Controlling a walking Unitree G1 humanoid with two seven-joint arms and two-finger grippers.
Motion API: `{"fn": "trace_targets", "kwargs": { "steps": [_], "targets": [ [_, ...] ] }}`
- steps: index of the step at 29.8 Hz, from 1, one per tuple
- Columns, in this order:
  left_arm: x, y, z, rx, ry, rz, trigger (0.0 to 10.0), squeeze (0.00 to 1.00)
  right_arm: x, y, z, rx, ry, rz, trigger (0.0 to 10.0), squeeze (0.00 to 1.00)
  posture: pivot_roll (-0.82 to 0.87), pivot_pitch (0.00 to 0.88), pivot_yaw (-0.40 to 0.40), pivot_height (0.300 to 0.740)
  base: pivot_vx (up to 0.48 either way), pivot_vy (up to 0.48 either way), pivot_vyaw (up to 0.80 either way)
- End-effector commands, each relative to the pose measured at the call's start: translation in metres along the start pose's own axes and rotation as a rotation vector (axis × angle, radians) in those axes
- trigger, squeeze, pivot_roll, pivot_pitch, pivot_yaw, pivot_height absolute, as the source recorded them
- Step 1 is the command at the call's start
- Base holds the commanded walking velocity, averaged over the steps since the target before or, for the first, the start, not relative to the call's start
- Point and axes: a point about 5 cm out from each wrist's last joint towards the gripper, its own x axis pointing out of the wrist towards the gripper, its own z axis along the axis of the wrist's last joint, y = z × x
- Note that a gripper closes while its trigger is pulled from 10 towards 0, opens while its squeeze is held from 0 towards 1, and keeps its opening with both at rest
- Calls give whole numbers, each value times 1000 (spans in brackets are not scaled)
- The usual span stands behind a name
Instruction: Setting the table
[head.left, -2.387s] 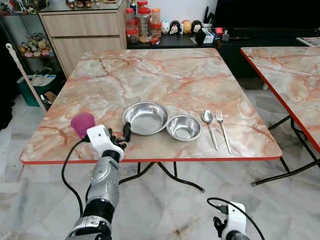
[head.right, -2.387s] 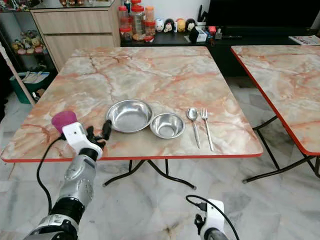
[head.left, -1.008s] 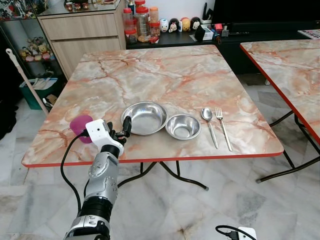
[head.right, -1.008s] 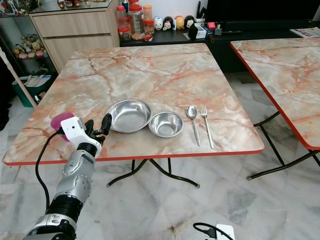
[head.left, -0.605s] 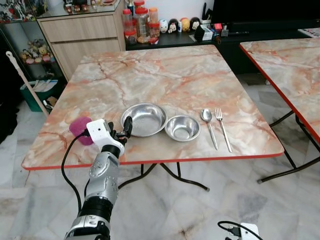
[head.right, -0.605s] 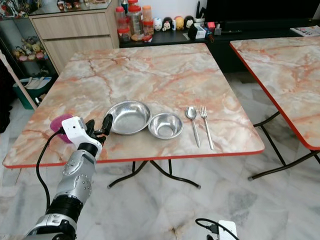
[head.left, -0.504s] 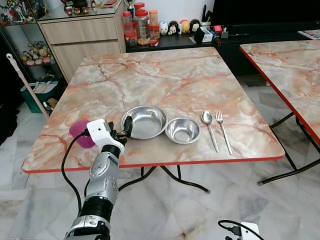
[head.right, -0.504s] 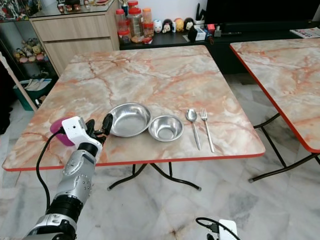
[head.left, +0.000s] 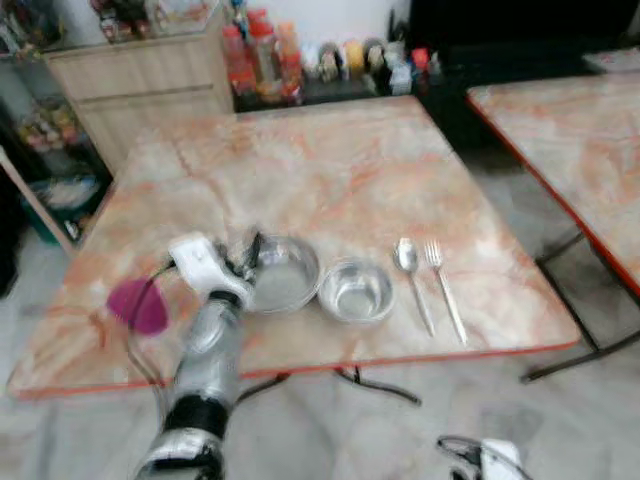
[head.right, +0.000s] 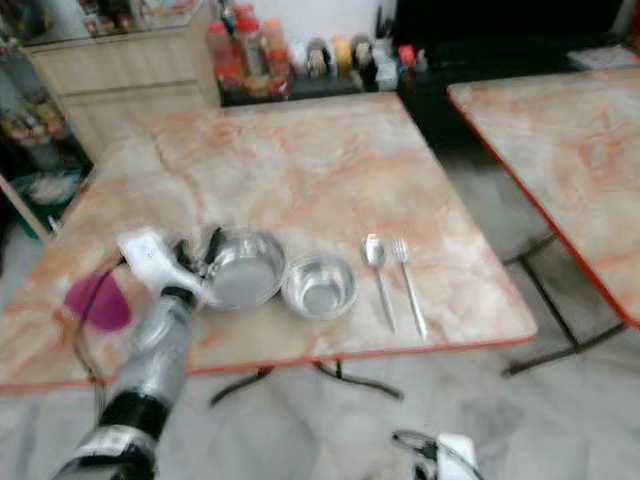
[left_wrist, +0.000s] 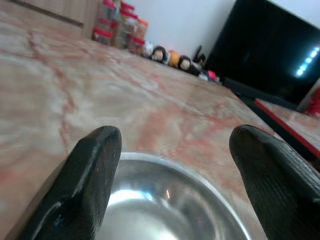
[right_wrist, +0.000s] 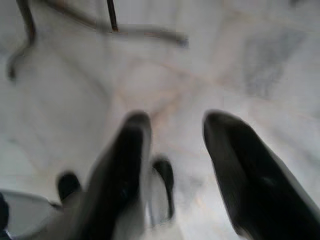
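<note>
Head views blurred. I see my left gripper (head.left: 248, 262) over the table (head.left: 330, 170), at the left rim of the big bowl (head.left: 281, 273). Fingers (left_wrist: 92, 185) spread apart in the left wrist view, the bowl's far rim showing between them, nothing clamped; I can't tell if they touch the metal.

Big bowl sits near the table's front edge, left of centre. Small bowl (head.left: 355, 291) just beside it at 3 o'clock, rims touching or almost, can't tell through the blur. Spoon (head.left: 411, 279) at 3 o'clock of the small bowl, fork (head.left: 444, 290) just beside the spoon further out, both lying parallel, handles toward me. Purple cup (head.left: 137, 306) at 9 o'clock of my left gripper, near the table's left front corner.

Right gripper (right_wrist: 172, 150) hangs low at my side over the marble floor (right_wrist: 260, 60), fingers apart, holding nothing. Table legs (right_wrist: 115, 25) show in its wrist view.

Jars (head.left: 258, 57) and small figurines (head.left: 350, 55) at 12 o'clock beyond the table. Second table (head.left: 570, 140) at 2 o'clock.
</note>
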Motion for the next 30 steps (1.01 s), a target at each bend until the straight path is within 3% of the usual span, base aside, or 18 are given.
{"fn": "trace_targets", "kwargs": {
  "steps": [1, 9, 12, 19, 30],
  "targets": [
    [0, 17, 11, 42, -26, 46, 10000, 0, 4, 14, 5, 10, -21, 35, 10000, 0, -125, 0, 44, 740, 0, 0, 0],
    [2, 13, 21, 34, -30, 23, 10000, 0, 5, 22, 4, 12, -20, 54, 10000, 0, -116, 0, 50, 740, 0, 0, 0],
    [5, 7, 24, 52, 35, 1, 10000, 0, 5, 24, 3, 13, -19, 60, 10000, 0, -115, 0, 55, 740, 0, 0, 0],
    [13, -1, 37, 108, 87, -7, 10000, 0, 5, 26, 3, 20, -18, 62, 10000, 0, -112, 0, 57, 740, 0, 0, 0],
    [11, -7, 31, 221, 337, 15, 10000, 0, 5, 27, 1, 24, -14, 66, 10000, 0, -115, 0, 67, 740, 0, 0, 0]
  ]
}}
